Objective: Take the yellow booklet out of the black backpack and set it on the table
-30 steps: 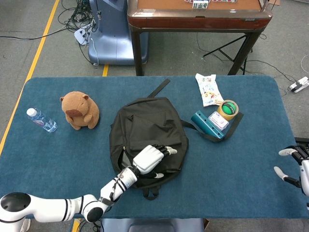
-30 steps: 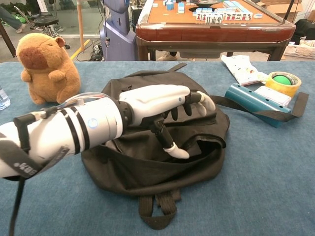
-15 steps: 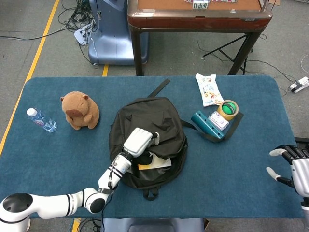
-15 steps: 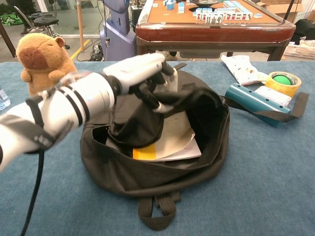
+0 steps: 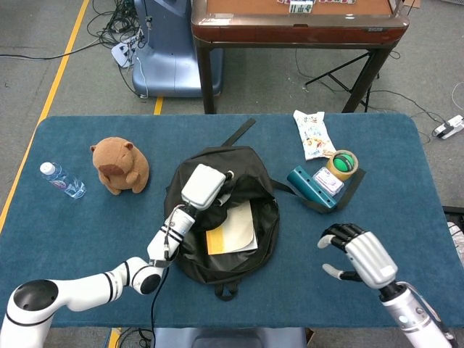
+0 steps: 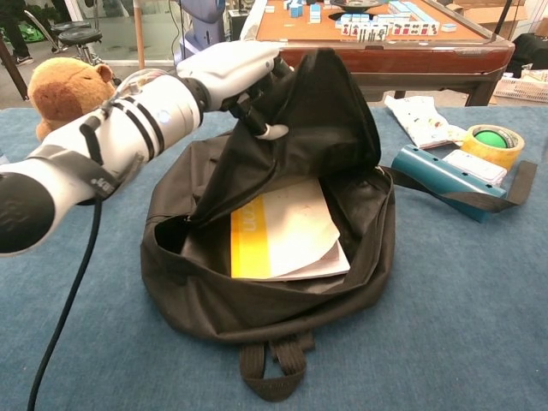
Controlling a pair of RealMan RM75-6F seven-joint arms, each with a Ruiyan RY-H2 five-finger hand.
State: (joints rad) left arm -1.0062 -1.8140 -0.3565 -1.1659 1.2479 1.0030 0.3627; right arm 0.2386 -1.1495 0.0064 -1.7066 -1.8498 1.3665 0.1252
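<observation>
Left hand (image 6: 244, 73) now has the front flap of the black backpack (image 6: 265, 291) pinched in its fingers and hauled up high, well above where it sat half a second ago, when the flap was only partly lifted and draped over the contents; a second ago that hand lay flat on the closed bag. Result: the opening is wide and the yellow booklet (image 6: 278, 231) is fully exposed, lying flat inside the main compartment, yellow spine edge toward the robot's left, pale cover up, nothing on top of it. Right hand (image 5: 359, 257) has come in from the table's right edge to just right of the bag, over bare table; fingers spread and slightly curled, holding nothing. It doesn't show in the chest view. My read: opening step is done, reach-in is next, and the right hand is lined up for it. Risk is the flap slipping from the pinch and dropping back over the booklet before the grab.
</observation>
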